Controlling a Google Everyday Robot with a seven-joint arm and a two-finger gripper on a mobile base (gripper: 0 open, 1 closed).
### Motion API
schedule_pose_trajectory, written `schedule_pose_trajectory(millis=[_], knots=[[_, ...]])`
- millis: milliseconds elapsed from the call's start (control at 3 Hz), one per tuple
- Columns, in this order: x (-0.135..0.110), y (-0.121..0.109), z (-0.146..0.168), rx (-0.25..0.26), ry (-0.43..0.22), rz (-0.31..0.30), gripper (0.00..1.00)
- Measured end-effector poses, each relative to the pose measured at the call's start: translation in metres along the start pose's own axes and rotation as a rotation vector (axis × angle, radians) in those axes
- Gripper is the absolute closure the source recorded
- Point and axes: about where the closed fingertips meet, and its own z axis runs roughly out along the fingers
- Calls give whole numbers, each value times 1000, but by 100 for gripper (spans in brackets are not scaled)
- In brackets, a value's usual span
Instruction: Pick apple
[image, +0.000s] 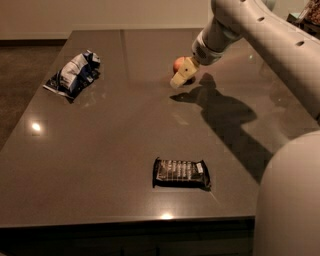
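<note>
The apple (178, 64) is small, round and red-orange, and sits on the dark table (110, 140) at the far middle-right. My gripper (181, 78) hangs from the white arm that comes in from the upper right. It is right in front of the apple and hides the apple's lower right part. I cannot tell whether the gripper touches the apple.
A dark candy bar wrapper (181, 173) lies near the table's front edge. A blue and white crumpled bag (74, 74) lies at the far left. The arm's big white body (290, 200) fills the lower right corner.
</note>
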Motion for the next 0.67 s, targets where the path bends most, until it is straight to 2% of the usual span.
schedule_pose_trajectory(millis=[333,667], knots=[[-10,0,9,-16,-12,17,0],[-18,1,15,-32,-15,26,16]])
